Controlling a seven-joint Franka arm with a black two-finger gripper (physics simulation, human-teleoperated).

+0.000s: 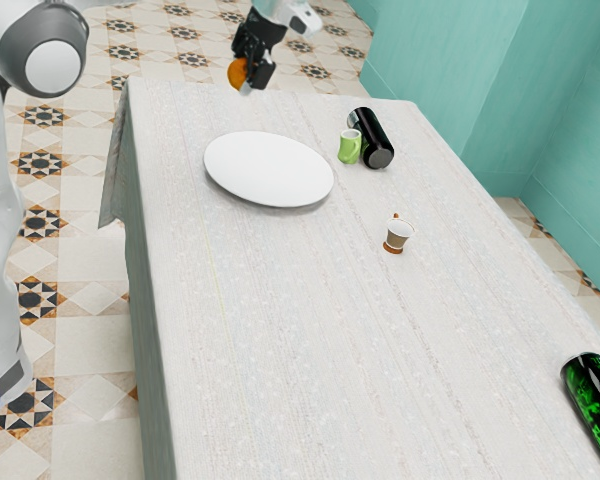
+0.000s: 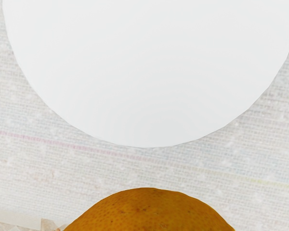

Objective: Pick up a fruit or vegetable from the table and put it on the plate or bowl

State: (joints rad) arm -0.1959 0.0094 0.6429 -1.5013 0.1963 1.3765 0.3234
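Gripper (image 1: 246, 75) clamped on an orange (image 1: 237, 72).
It hangs above the table (image 1: 280, 340) edge, with the white plate (image 1: 268, 168) lying near, apart from the fruit.

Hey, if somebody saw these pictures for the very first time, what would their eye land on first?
First, the black pincer gripping an orange by the table's far edge, at the top of the exterior view. Next, the big white plate lying bare on the pale table, just ahead of the fruit. To the exterior view's right of the plate, a black bottle lies on its side beside a green cup.
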